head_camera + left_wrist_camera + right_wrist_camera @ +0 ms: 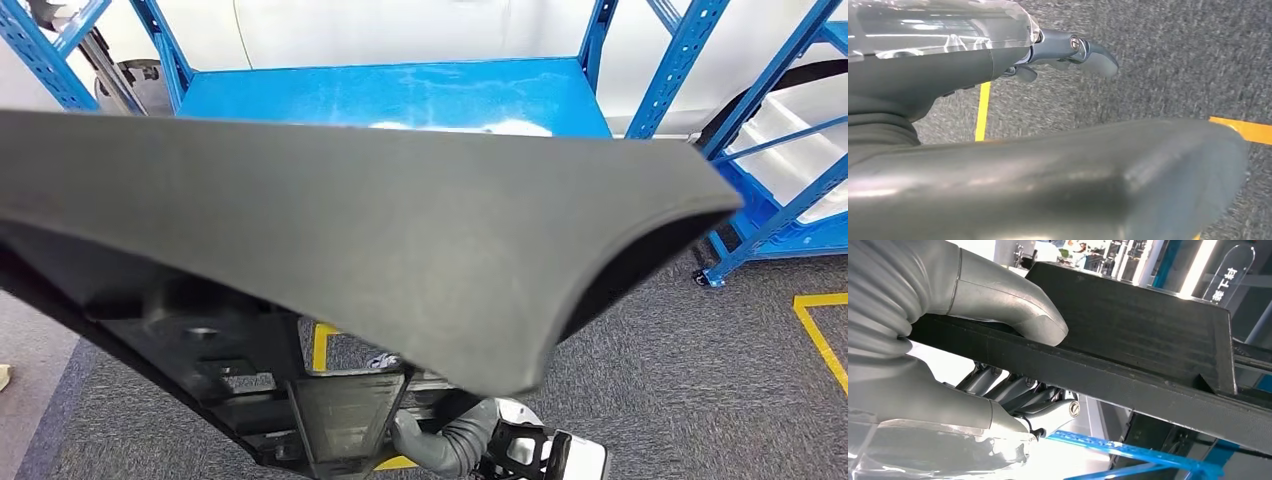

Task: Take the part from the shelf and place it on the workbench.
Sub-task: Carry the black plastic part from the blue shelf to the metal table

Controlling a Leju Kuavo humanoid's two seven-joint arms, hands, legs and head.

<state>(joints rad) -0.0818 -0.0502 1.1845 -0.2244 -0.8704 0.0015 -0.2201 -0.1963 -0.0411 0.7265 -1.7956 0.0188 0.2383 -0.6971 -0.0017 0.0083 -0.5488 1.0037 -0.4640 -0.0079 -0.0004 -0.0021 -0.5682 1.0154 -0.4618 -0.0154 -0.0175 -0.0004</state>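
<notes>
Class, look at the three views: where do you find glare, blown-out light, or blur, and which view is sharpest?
Head view: mostly sharp, with white glare patches on the blue shelf. Left wrist view: the nearest dark part is soft and out of focus with pale sheen; the carpet looks smeared. Right wrist view: the background is blown out behind the right hand, whose thumb presses on the crisp black part.

The part (350, 240) is matte dark grey on its broad face and black on its ribbed underside. The shelf (400, 95) is bright blue with pale scuffs; its uprights are perforated blue. The carpet (680, 380) is mottled grey with yellow lines (820, 335). The right hand (998, 385) is pale grey with darker metallic fingers (1013, 390).
</notes>
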